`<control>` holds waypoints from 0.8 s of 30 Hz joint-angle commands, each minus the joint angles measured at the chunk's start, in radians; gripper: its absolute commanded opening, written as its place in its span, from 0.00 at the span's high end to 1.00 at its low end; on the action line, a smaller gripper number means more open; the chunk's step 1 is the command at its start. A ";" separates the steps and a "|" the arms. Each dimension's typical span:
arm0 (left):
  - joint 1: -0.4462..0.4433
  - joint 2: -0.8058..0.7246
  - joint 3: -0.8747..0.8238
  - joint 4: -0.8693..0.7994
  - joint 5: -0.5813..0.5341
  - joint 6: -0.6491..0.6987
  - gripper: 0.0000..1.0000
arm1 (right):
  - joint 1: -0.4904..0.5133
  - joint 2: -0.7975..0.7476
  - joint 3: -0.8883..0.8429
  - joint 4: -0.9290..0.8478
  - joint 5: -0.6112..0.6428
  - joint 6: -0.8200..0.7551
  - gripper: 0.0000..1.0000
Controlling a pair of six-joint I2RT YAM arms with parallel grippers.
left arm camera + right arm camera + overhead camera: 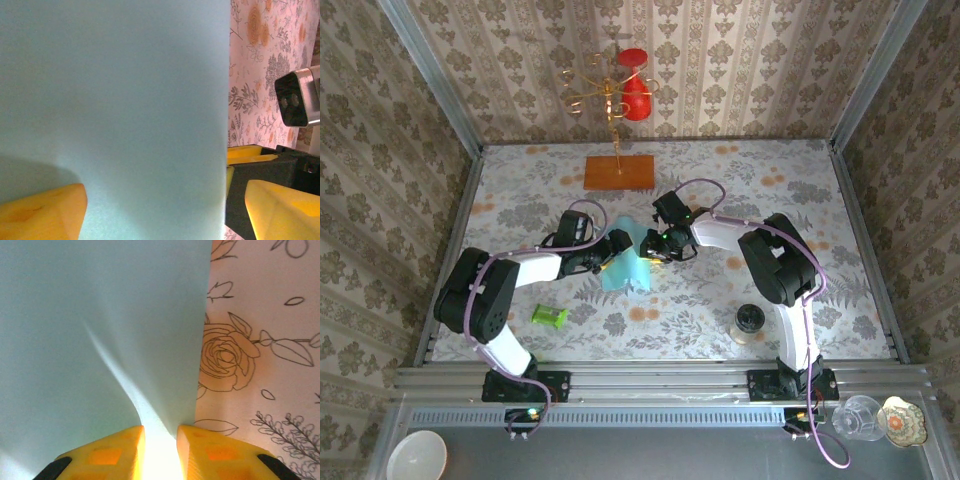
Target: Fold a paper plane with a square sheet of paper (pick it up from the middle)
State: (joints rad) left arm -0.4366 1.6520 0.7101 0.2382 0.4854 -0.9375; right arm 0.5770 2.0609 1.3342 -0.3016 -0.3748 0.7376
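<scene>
The square sheet of paper [626, 268] lies in the middle of the top view on the flowered bench [800, 200], between the two end effectors. The left end effector [604, 260] sits at the sheet's left edge and the right end effector [656, 250] at its upper right edge.

In the left wrist view the left end effector stands wide. One yellow finger [42, 212] shows at the lower left in front of the paper, and the other at the lower right, past the sheet's straight edge. The plain light-blue face spans most of the gap. I cannot tell whether either finger touches it.

In the right wrist view the right end effector is narrow, its yellow fingers [107, 452] nipping the sheet at the bottom centre of the frame. A raised crease runs from the upper left down into the slit between them.

An orange board [619, 172] lies in the upper middle of the top view. A small green packet [549, 316] lies at the lower left, well apart from the paper.
</scene>
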 commanded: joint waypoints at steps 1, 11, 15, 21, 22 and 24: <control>0.002 -0.006 -0.004 -0.080 -0.003 0.037 0.14 | 0.017 0.062 -0.008 -0.047 0.004 0.013 0.71; -0.012 0.051 0.090 -0.253 -0.038 0.098 0.30 | 0.024 0.056 -0.033 0.083 -0.112 0.070 0.71; -0.011 0.059 0.109 -0.277 -0.039 0.115 0.41 | 0.019 0.032 -0.053 0.095 -0.106 0.074 0.71; -0.005 0.015 0.118 -0.281 -0.027 0.136 0.62 | -0.029 -0.101 -0.145 0.143 -0.088 0.066 0.69; -0.002 -0.008 0.115 -0.275 -0.019 0.138 0.64 | -0.042 -0.133 -0.169 0.158 -0.087 0.063 0.67; 0.005 -0.053 0.107 -0.259 0.001 0.138 0.66 | -0.064 -0.194 -0.214 0.187 -0.087 0.056 0.64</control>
State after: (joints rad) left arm -0.4427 1.6745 0.8059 -0.0212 0.4568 -0.8188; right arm 0.5453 1.9568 1.1568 -0.1452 -0.4736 0.7921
